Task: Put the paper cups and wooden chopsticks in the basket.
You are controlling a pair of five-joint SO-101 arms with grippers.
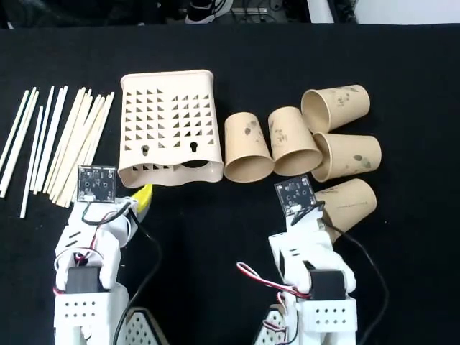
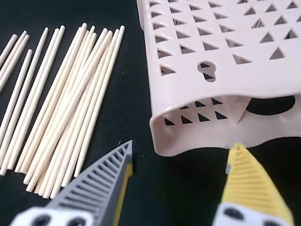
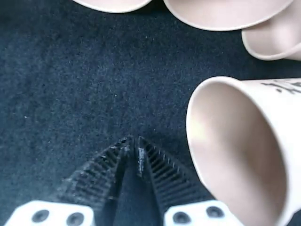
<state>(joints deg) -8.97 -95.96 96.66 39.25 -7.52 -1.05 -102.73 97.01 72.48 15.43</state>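
A pale perforated basket [image 1: 169,129] lies on its side on the black table, its mouth toward the arms. Wooden chopsticks [image 1: 63,140] lie spread to its left. Several paper cups [image 1: 246,147] lie on their sides to its right. My left gripper [image 2: 181,153] is open, one finger grey and one yellow, just short of the basket's rim [image 2: 197,134] with the chopsticks [image 2: 66,113] beside it. My right gripper [image 3: 133,143] is shut with nothing in it, close beside the mouth of the nearest cup [image 3: 240,150], which also shows in the high view [image 1: 348,203].
The black cloth [image 1: 208,237] between the two arms and in front of the basket is bare. Cables and dark objects lie past the table's far edge [image 1: 215,14].
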